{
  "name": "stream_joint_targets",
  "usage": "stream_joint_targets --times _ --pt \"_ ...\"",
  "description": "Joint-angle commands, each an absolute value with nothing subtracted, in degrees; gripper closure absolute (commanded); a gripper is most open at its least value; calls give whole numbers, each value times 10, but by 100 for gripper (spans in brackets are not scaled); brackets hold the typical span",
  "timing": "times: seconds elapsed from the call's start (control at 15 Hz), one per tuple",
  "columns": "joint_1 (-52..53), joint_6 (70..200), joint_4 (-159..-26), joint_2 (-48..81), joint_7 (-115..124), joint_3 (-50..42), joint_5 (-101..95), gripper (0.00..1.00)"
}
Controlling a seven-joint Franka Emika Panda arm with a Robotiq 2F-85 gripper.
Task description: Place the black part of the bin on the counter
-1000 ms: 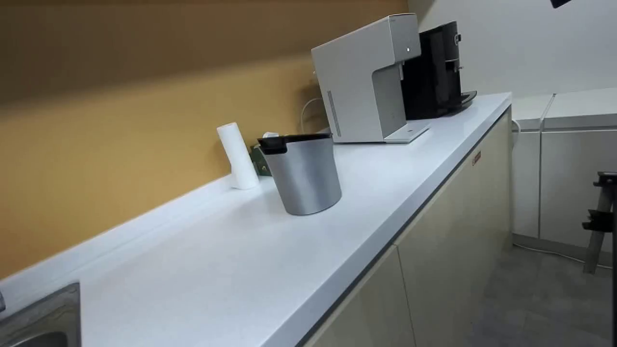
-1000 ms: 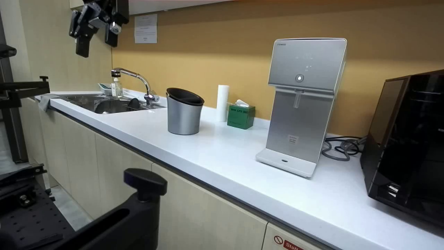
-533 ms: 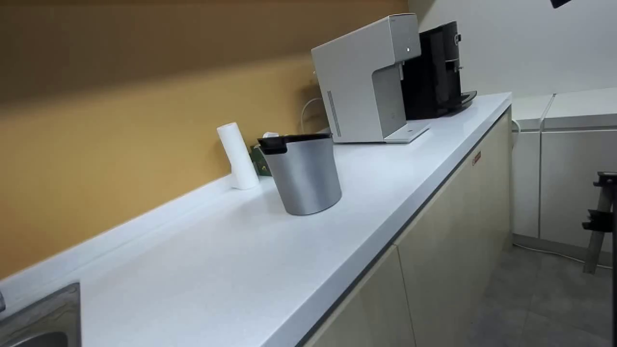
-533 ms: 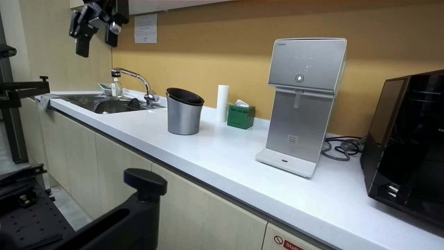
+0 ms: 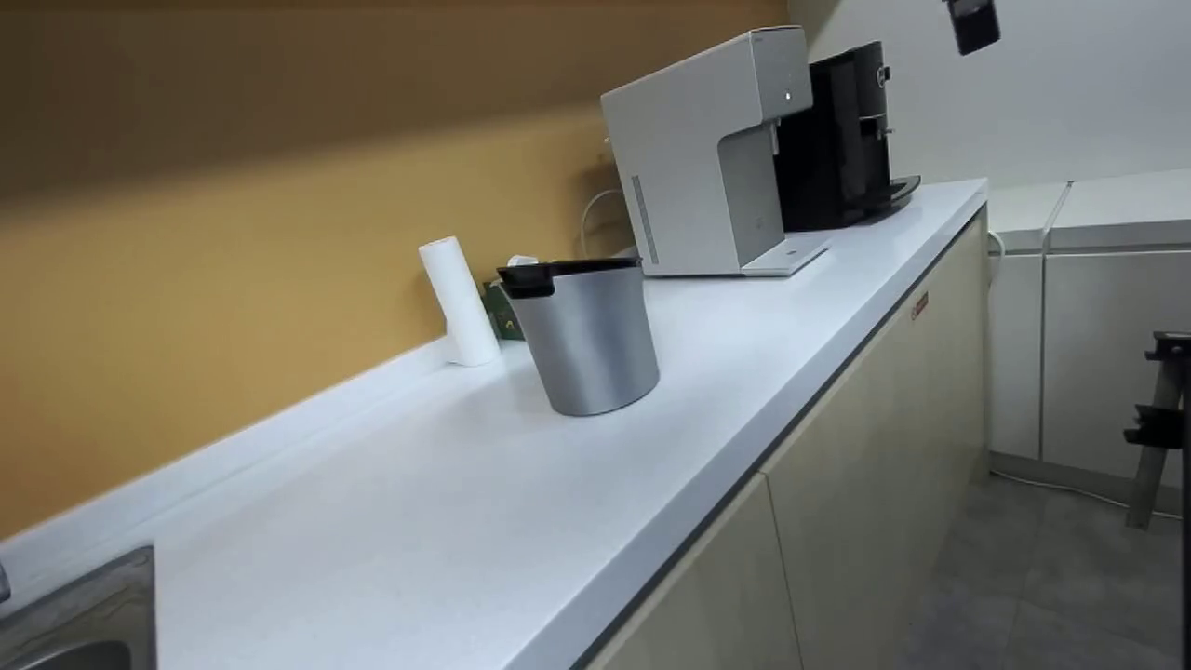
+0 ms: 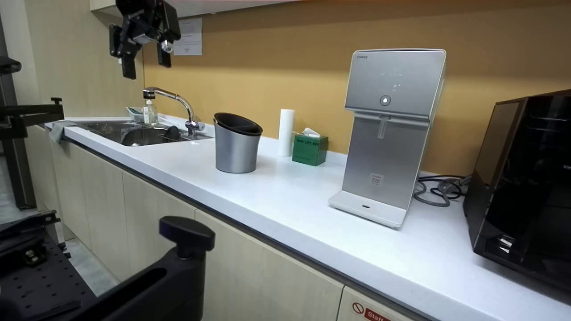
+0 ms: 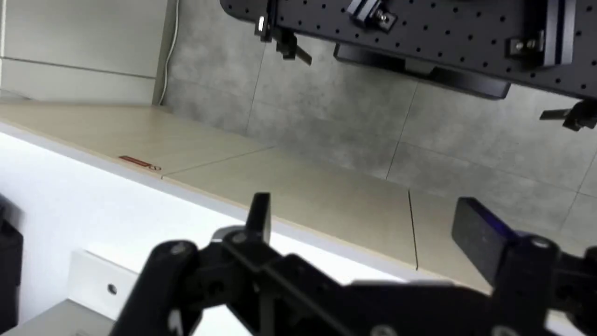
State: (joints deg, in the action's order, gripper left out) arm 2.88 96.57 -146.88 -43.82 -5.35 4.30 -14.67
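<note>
Gripper (image 6: 146, 66) hangs farther right than before in an exterior view | jaws spread wide, holding nothing | bin (image 6: 237, 154), black part (image 6: 237, 123) inside, stands between wall (image 6: 241, 76) and surface (image 6: 294, 191) front edge

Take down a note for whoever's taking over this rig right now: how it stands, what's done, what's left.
Black two-finger pincer: open, empty, raised in the air, apart from the bin.
Round black plastic inner bucket: seated inside the cylindrical silver metal bin; only its top shows.
Bin: standing on the long white countertop.
Done: nothing yet; bucket not lifted out.
Left: grip the bucket, probably by its rim, lift it out, set it on the countertop.
</note>
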Motion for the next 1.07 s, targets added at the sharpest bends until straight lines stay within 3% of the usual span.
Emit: stream_joint_targets --times 0.0,0.4,0.47,0.8,1.0 --pt "31 1029 -1430 -384 42 68 -117 0" --pt "20 1101 -1357 -277 205 115 -30 0" --pt "30 1089 -1395 -317 151 100 -43 0" --pt "27 1106 -1369 -278 184 108 -36 0" --pt "14 1183 -1366 -260 267 120 -21 0"
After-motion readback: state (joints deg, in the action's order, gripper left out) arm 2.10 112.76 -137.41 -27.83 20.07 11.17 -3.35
